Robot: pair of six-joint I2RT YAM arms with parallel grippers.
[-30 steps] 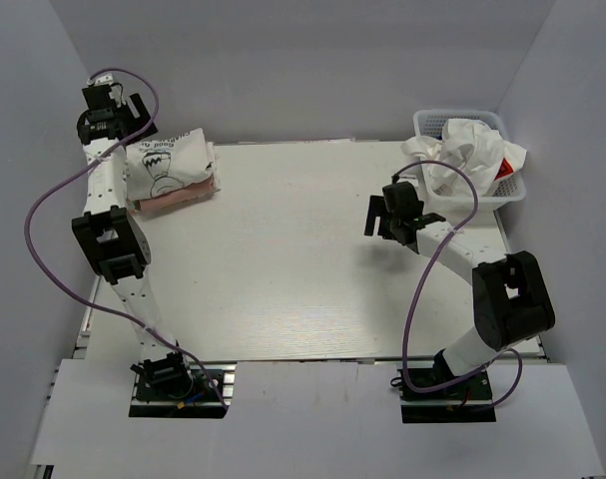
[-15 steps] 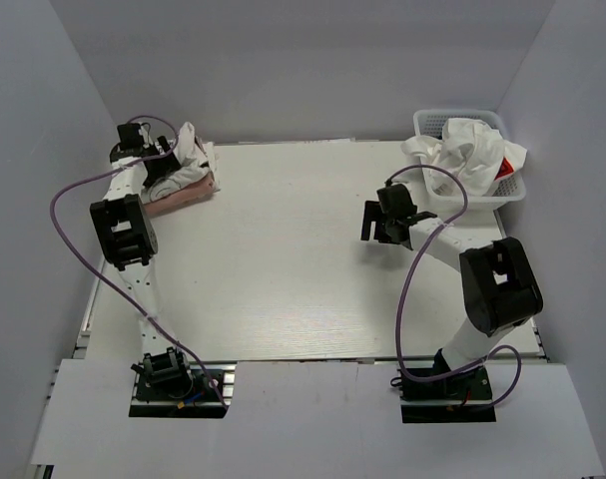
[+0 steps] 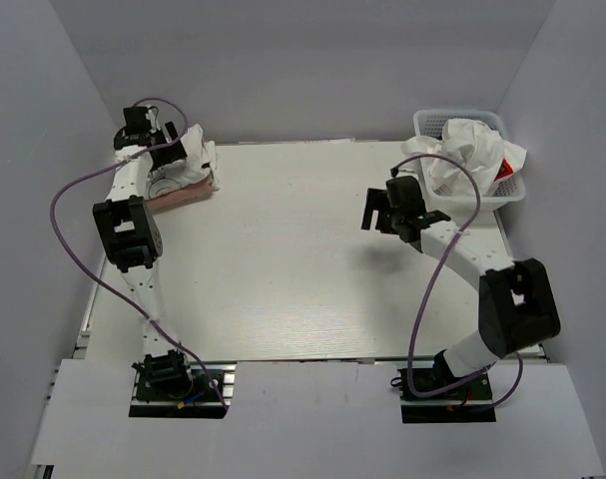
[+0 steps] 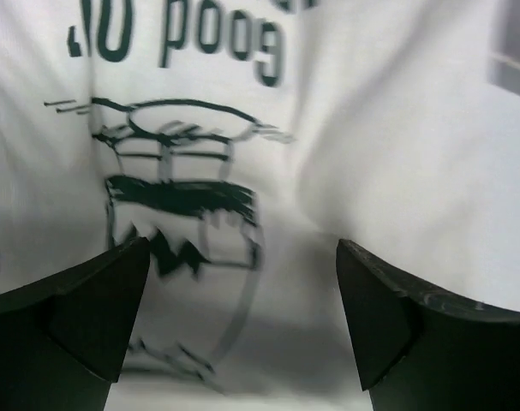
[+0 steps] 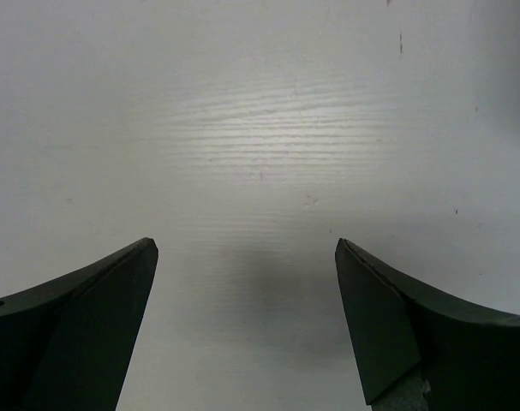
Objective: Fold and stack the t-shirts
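Tabletop [image 3: 283, 279] far-left corner: your open left jaws just dropped onto the t-shirt stack [image 3: 193, 160], likely tidying it; right jaws hover open.

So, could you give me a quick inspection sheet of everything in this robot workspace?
Surface: white wood-grain tabletop, light glare mid-table.
Job's things: folded white t-shirt with dark green print on a folded pink t-shirt, far left corner; crumpled white t-shirts, one with a red mark, in a white plastic mesh basket, far right corner.
Clutter: nothing seen.
Grippers: left gripper open, close over the printed shirt; right gripper open over bare table, holding nothing.
Cables: purple cables loop along both arms.
Surroundings: plain pale walls on three sides.
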